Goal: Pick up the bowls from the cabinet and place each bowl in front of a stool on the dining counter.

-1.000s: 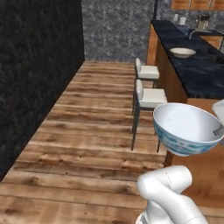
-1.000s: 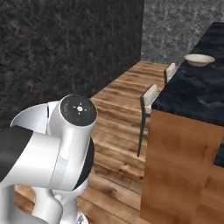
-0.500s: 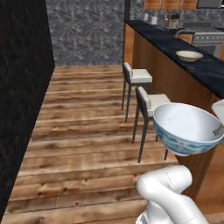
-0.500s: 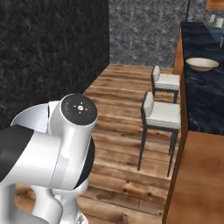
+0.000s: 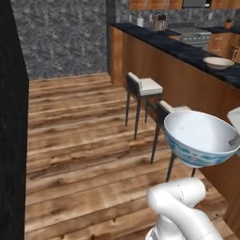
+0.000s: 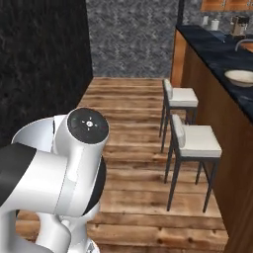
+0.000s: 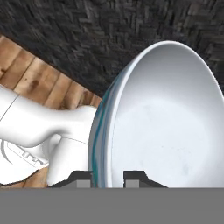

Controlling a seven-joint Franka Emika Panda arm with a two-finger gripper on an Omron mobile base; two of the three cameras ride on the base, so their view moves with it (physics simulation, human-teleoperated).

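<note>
The dining counter (image 5: pixel 187 54) runs along your right, two stools (image 6: pixel 197 141) tucked against its wood side, and the cream bowl (image 5: pixel 218 62) already sits on top near the closer stool. You carry the blue-patterned bowl (image 5: pixel 199 138) high beside the counter, the gripper (image 7: pixel 108 177) pinched narrow on its rim. Keep it level as you near the far stool, lift clear of the counter edge, then set it down squarely before that seat.
</note>
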